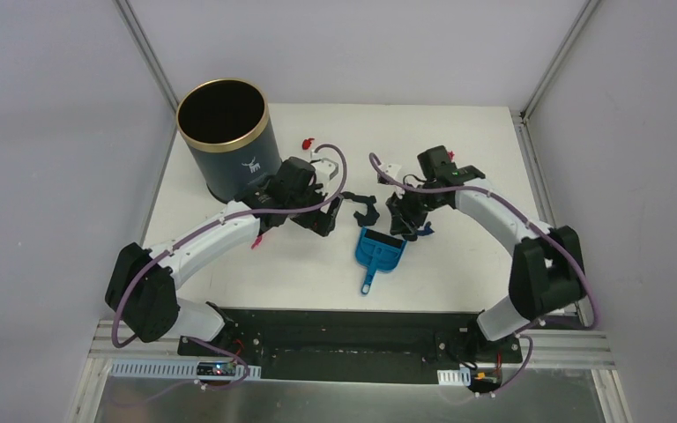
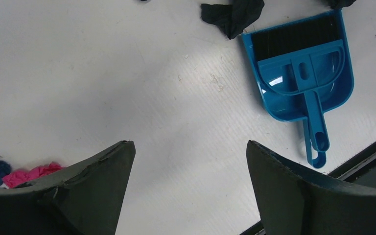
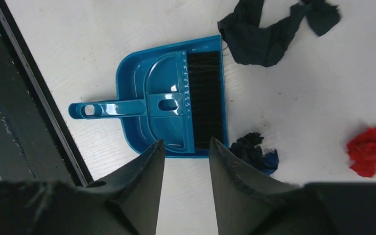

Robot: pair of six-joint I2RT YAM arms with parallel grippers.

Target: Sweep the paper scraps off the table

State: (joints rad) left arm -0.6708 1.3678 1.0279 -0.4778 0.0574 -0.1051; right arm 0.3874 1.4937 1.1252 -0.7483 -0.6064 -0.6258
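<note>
Now the right pincer (image 3: 186, 142) is hanging half open and empty, just beside the dustpan (image 3: 132, 73) holding the brush (image 3: 203, 98). The left pincer (image 2: 188, 147) is gaping wide, empty too. Paper scraps (image 3: 368, 152) are lying on the surface (image 2: 127, 73), lower right in the right wrist view. It should be gripping the brush handle squarely.

The bin (image 1: 223, 137) blocked the upper left of the overhead view, just beside my left arm. The dustpan (image 1: 379, 251) and a black scrap (image 1: 366, 210) filled the middle, between the left gripper (image 2: 188, 144) and right gripper (image 3: 186, 141). I saw bare table (image 1: 485, 132) at upper right, and more beneath the left gripper's wide gap.
</note>
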